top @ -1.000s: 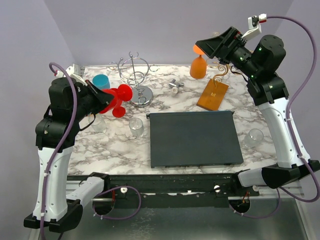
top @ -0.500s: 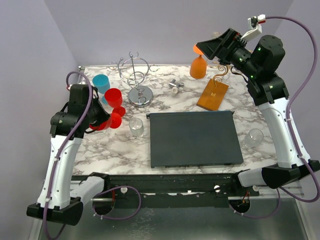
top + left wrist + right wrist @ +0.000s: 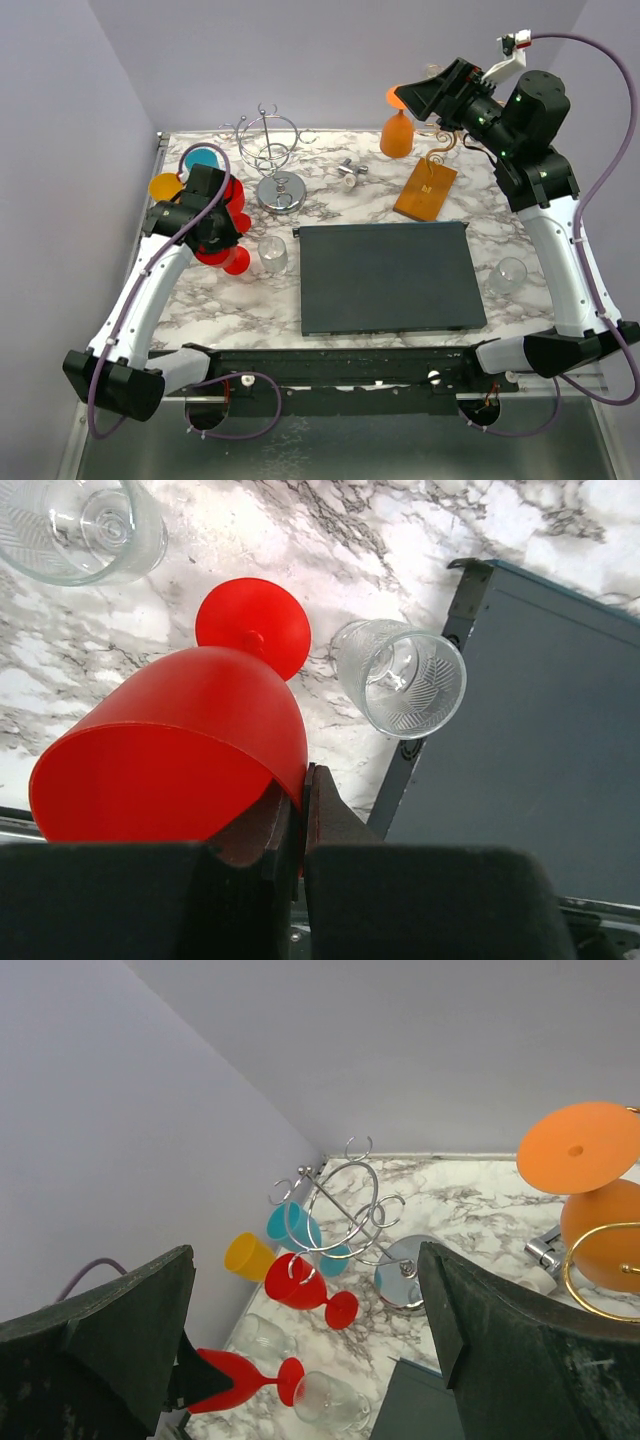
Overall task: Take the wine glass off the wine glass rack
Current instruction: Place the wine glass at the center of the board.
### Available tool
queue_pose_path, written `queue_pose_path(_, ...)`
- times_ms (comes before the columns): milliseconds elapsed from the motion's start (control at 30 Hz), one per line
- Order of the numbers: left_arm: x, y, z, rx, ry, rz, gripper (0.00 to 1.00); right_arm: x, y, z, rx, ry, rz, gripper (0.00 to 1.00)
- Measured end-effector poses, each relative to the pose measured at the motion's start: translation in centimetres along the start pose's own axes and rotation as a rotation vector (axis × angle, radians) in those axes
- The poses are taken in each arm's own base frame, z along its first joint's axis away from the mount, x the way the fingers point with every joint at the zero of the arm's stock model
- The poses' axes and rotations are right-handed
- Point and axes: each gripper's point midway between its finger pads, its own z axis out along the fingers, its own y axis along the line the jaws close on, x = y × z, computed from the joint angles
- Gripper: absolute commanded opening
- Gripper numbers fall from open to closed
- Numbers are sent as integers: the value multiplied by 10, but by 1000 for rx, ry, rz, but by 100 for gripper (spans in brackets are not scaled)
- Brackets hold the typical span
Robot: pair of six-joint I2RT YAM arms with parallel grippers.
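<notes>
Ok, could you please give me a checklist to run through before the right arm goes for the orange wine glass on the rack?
1. Right gripper open: ok.
2. Orange wine glass hanging foot-up on the wine glass rack: ok.
3. Glass inside the right gripper's opening: not ok, it sits off to one side in the wrist view.
4. Left gripper away from the rack, shut on the red wine glass: ok.
5. How firmly the rack grips the glass: cannot tell.

We see the wine glass rack (image 3: 425,190) near the far right corner of the desk (image 3: 330,205): a flat orange-brown wooden base with a curly gold wire stem. The orange wine glass (image 3: 397,135) hangs on it, foot up.
</notes>
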Motion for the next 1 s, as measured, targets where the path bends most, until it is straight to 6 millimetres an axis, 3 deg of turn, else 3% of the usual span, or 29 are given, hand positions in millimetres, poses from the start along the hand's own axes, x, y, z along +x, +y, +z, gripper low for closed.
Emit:
queue_pose_path(233, 9, -9, 24, -69, 33, 89, 0, 0, -1, -3, 12, 0, -9, 100)
queue_pose_path(1000, 18, -3, 60, -146, 100, 171, 5, -3, -2, -8, 31, -4, -22, 100)
